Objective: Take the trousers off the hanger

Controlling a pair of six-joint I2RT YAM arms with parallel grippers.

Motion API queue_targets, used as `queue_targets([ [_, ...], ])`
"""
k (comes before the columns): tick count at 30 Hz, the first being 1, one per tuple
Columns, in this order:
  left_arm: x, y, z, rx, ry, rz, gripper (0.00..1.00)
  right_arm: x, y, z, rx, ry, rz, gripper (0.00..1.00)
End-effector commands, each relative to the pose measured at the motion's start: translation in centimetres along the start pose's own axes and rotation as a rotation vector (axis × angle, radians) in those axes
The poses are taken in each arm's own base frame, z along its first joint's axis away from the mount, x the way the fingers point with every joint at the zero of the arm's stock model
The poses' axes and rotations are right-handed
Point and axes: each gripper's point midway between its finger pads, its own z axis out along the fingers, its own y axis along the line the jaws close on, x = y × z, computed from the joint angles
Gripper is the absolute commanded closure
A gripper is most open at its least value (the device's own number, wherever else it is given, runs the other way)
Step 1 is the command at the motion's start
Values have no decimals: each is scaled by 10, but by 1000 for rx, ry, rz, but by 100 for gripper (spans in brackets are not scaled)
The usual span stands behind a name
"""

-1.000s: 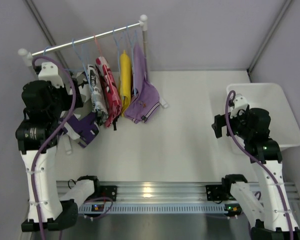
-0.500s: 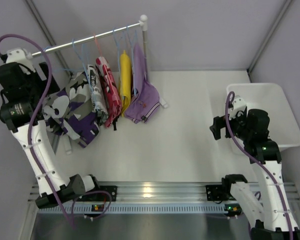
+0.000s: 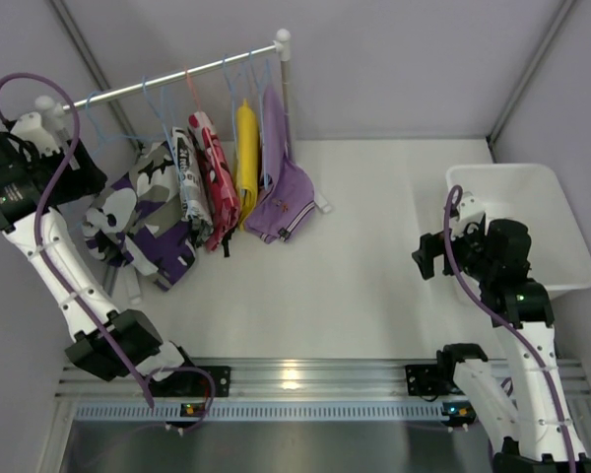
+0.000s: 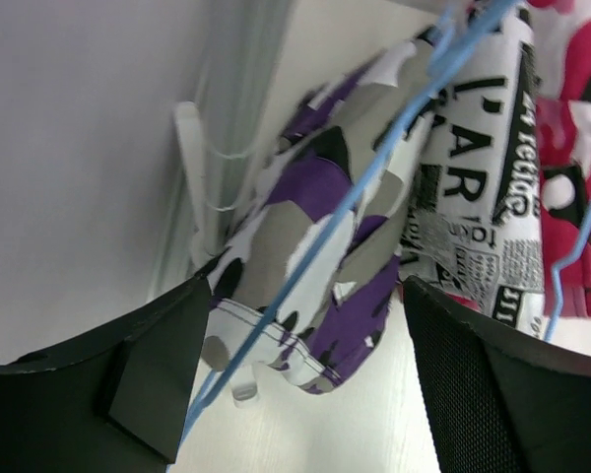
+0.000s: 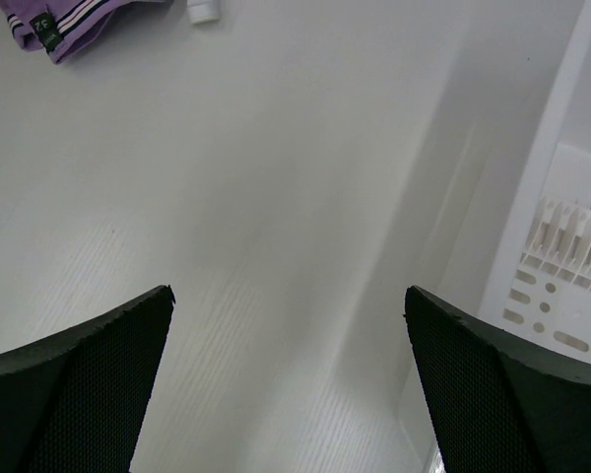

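The camouflage trousers hang at the left end of the rail, draped on the light-blue hanger. In the left wrist view the trousers fill the middle and the hanger's blue wire runs diagonally across them. My left gripper is raised at the far left beside the trousers. It is open, with its jaws standing wide on either side of the trousers' hem and the wire, touching neither. My right gripper is open and empty over bare table.
On the rail, right of the trousers, hang a black-and-white lettered garment, a red-pink spotted one, a yellow one and a purple top. A white bin stands by the right arm. A grey wall is close on the left.
My left arm has lowered a little and swung out to the far left, uncovering the trousers it had partly hidden. The right gripper has shifted slightly down and left.
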Motion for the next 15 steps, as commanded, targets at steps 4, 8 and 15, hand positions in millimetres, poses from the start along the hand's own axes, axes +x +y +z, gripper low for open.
queue_targets([
  [4, 11, -48, -5, 305, -6, 93, 23, 0, 2, -2, -12, -13, 9, 1],
  [8, 32, -64, -9, 415, 50, 96, 32, -1, 4, -2, -19, -16, 9, 1],
  [15, 45, -84, -20, 501, 23, 84, 42, -1, 6, -2, -31, -20, 6, 0],
])
